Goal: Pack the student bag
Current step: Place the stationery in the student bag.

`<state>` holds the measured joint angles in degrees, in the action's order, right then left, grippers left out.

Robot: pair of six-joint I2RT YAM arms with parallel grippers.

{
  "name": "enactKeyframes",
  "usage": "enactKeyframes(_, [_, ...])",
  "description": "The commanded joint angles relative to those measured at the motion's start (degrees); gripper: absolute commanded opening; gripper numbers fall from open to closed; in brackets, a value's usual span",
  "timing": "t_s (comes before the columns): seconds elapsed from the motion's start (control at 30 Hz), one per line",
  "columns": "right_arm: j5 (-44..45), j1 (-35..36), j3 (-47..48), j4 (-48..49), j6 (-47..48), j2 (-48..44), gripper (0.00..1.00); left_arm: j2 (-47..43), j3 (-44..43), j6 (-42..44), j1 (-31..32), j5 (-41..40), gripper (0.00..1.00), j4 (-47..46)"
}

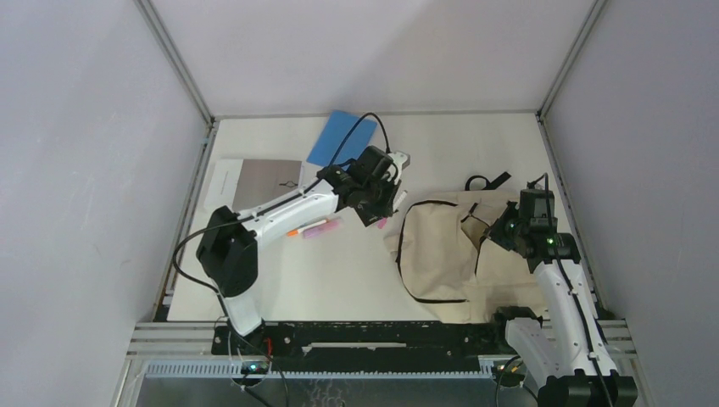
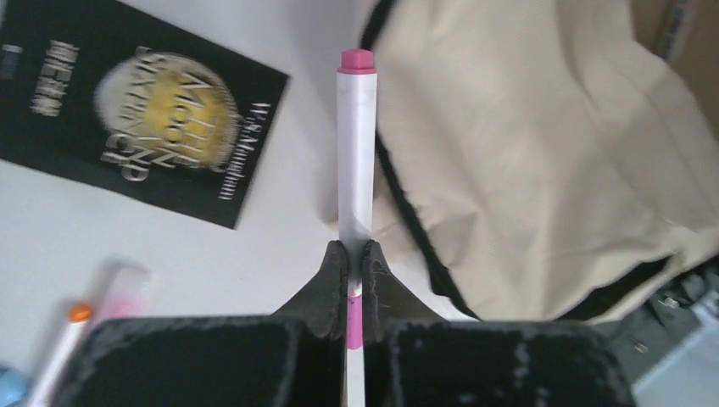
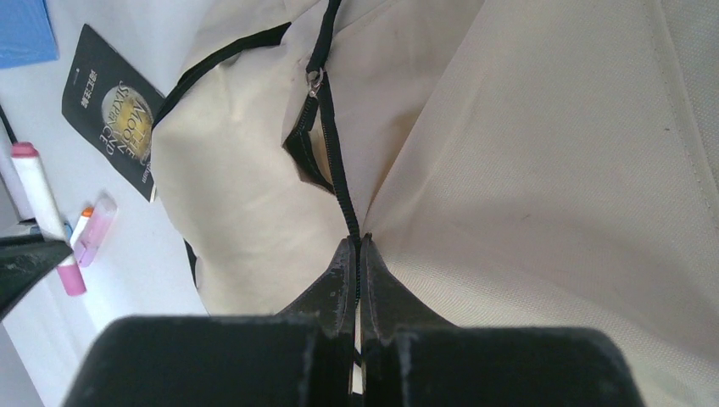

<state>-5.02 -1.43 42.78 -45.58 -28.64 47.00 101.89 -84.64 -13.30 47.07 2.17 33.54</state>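
Note:
The student bag (image 1: 441, 254), cream fabric with black zipper lines, lies at the right of the table. It also shows in the left wrist view (image 2: 543, 144) and the right wrist view (image 3: 551, 170). My left gripper (image 1: 381, 212) is just left of the bag, above the table. It (image 2: 356, 254) is shut on a white marker with a pink cap (image 2: 356, 144). My right gripper (image 1: 500, 231) is over the bag. It (image 3: 358, 248) is shut on the bag's black zipper edge, below a small gap in the zipper (image 3: 309, 148).
A black book with a gold disc (image 2: 144, 110) lies left of the bag. An orange-tipped marker (image 2: 68, 331) and a pink item (image 2: 123, 292) lie near it. A blue folder (image 1: 342, 138) and a grey flat item (image 1: 267, 182) lie at the back left.

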Motion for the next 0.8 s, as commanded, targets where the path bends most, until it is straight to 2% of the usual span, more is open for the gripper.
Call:
enactKeyframes(0.0, [-1.0, -0.3, 3.0, 3.3, 1.1, -0.2, 0.00, -1.5, -1.9, -7.6, 0.3, 15.6, 0.00, -3.5])
enactKeyframes(0.2, [-0.9, -0.6, 3.1, 3.4, 1.4, -0.7, 0.00, 1.4, 1.1, -27.9, 1.0, 31.1, 0.00, -17.1])
enactKeyframes(0.43, [-1.8, -0.6, 3.1, 4.1, 1.4, -0.4, 0.00, 6.2, 2.6, -42.6, 3.7, 37.5, 0.00, -28.9])
enactKeyframes(0.77, [-2.4, -0.6, 3.3, 3.6, 0.7, -1.5, 0.00, 15.2, -4.1, -48.0, 8.4, 37.9, 0.00, -31.9])
